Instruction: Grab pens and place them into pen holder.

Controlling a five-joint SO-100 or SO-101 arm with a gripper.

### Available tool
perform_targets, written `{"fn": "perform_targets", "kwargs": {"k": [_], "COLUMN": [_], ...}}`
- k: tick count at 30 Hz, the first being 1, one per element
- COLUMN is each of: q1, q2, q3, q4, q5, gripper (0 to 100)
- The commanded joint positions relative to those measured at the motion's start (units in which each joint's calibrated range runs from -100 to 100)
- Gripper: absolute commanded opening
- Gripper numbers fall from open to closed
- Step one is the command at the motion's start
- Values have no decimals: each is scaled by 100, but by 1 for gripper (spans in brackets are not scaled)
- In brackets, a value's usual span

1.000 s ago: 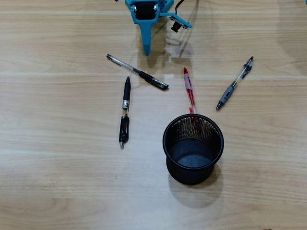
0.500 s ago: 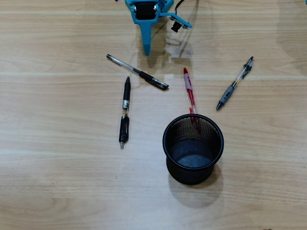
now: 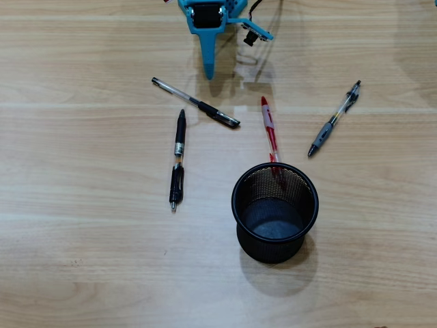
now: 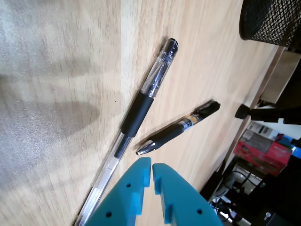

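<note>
- The pen holder (image 3: 275, 212), a round black wire-mesh cup, is standing upright on the wooden table (image 3: 82, 260) in the lower middle of the overhead view, with nothing showing inside it; the wrist view is catching only a bit of its mesh (image 4: 270, 21) at the top right corner.
- The blue gripper (image 3: 208, 72) is reaching in from the top edge of the overhead view, its tip pointing down the picture; in the wrist view (image 4: 151, 165) the two blue fingers are sitting almost together, only a thin slit between them, gripping nothing.
- The clear pen with black cap (image 3: 196, 102) is lying slantwise just below the gripper tip; the wrist view (image 4: 141, 101) is showing it near the fingertips.
- The black pen (image 3: 177, 158) is lying nearly straight up and down, left of the holder, also showing in the wrist view (image 4: 181, 128).
- The red-and-white pen (image 3: 270, 128) is lying just above the holder, its lower end meeting the rim.
- The clear-and-grey pen with clip (image 3: 334, 118) is lying tilted, well apart on the right.
</note>
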Motion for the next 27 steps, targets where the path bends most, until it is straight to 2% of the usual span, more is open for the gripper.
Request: {"fn": "perform_targets", "kwargs": {"k": [1, 21, 27], "q1": [-20, -2, 263], "q2": [-76, -76, -9], "q3": [43, 43, -2], "q4": [9, 9, 9], "q5": [30, -1, -12], "gripper": [2, 2, 2]}}
